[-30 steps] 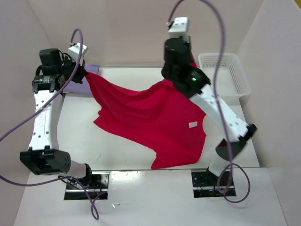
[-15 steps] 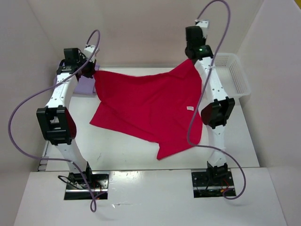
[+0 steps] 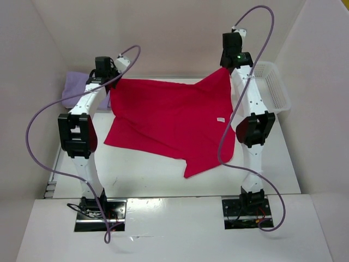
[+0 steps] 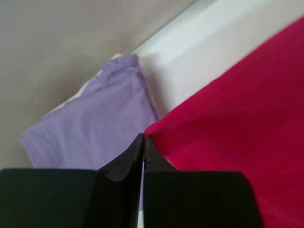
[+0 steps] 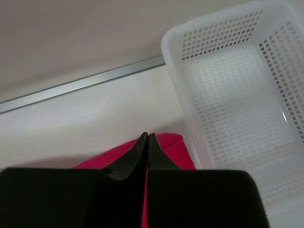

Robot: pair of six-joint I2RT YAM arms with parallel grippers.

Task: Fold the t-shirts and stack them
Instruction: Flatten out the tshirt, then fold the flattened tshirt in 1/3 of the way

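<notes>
Red shirt (image 3: 169, 117): soft matte cloth, plain, far wider than either gripper.

Top view: shirt spread over table (image 3: 142, 169). Far edge held up betw. the two arms, near part lies flat w/ an uneven hem and a few creases. Small white tag (image 3: 221, 119) right of centre. L gripper (image 3: 112, 81) pinched closed on far-left corner, R gripper (image 3: 226, 70) pinched closed on far-right corner. Purple shirt (image 3: 73, 87) lies far left, near L gripper. Basket (image 3: 283, 95), white mesh, at far right beside R arm.

L wrist: fingertips tight together on red shirt (image 4: 237, 118) edge. Purple shirt (image 4: 90, 128) behind, soft folds, against wall.

R wrist: fingertips tight together, red shirt (image 5: 173, 151) bunched at tips. Basket (image 5: 171, 40) is perforated plastic w/ rounded corner, just right of tips.
</notes>
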